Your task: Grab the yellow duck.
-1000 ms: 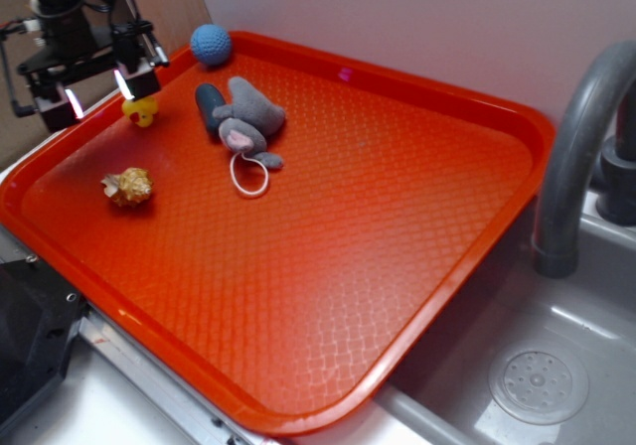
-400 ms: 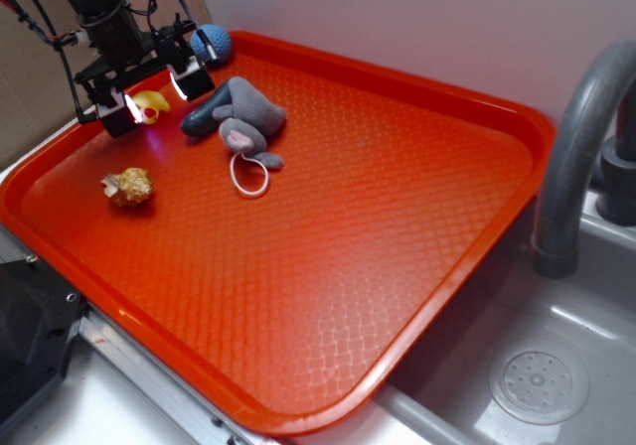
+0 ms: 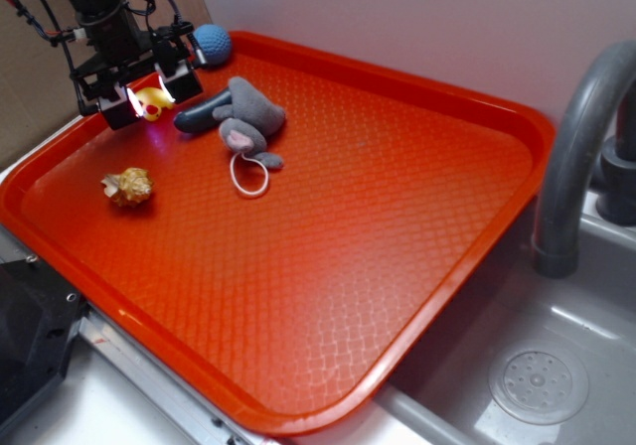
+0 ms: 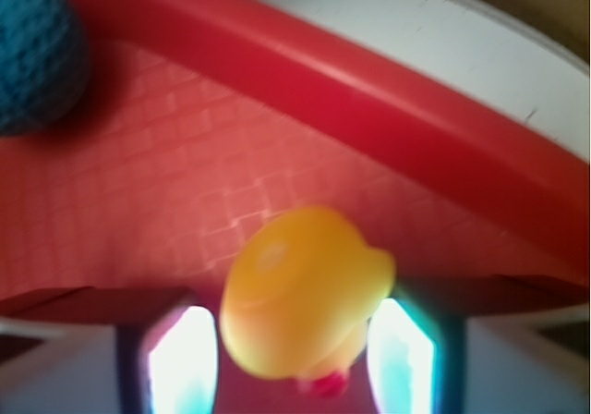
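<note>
Exterior: black gripper (image 3: pixel 142 87) closes around small yellow rubber duck (image 3: pixel 151 100) between its fingers, resting on far-left corner of red textured plastic tray (image 3: pixel 417 217); blue knitted ball (image 3: pixel 211 42) just behind.
Wrist: duck (image 4: pixel 300 289) between both lit pads (image 4: pixel 185 359); ball (image 4: pixel 37 49) upper left.

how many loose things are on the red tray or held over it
5: yellow duck between the gripper fingers, blue ball at far rim, grey mouse beside it, dark blue stick-like thing by the mouse, gold lump near left.
</note>
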Available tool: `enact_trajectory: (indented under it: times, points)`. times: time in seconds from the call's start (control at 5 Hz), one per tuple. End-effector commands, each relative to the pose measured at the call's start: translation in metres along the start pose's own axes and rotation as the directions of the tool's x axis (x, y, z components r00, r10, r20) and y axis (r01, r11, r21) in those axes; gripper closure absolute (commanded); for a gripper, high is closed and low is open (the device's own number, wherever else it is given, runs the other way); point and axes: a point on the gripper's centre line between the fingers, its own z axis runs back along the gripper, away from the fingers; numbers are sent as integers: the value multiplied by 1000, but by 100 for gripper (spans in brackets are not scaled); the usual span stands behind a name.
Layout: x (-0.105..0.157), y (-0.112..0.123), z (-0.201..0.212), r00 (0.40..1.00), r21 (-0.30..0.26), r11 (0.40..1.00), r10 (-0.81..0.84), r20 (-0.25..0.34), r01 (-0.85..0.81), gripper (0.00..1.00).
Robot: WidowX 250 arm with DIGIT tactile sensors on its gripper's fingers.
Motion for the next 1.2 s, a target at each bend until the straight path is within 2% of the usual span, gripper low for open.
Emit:
enact_trajectory:
  times: [0.0, 0.2, 0.4, 0.6, 0.8, 1.0]
  points:
    - [23, 24, 8, 998, 12, 999, 45, 32, -46, 100]
    - [12, 6, 37, 983, 25, 983, -181, -42, 182, 100]
    - [-18, -11, 93, 905, -60, 911, -411, -104, 407, 100]
    - [-44, -14, 140, 777, -127, 782, -622, -95, 610, 100]
    - [-81, -12, 187, 665, -220, 651, -747, -15, 727, 100]
    - [-108, -9, 225, 625, -282, 592, -780, 35, 755, 100]
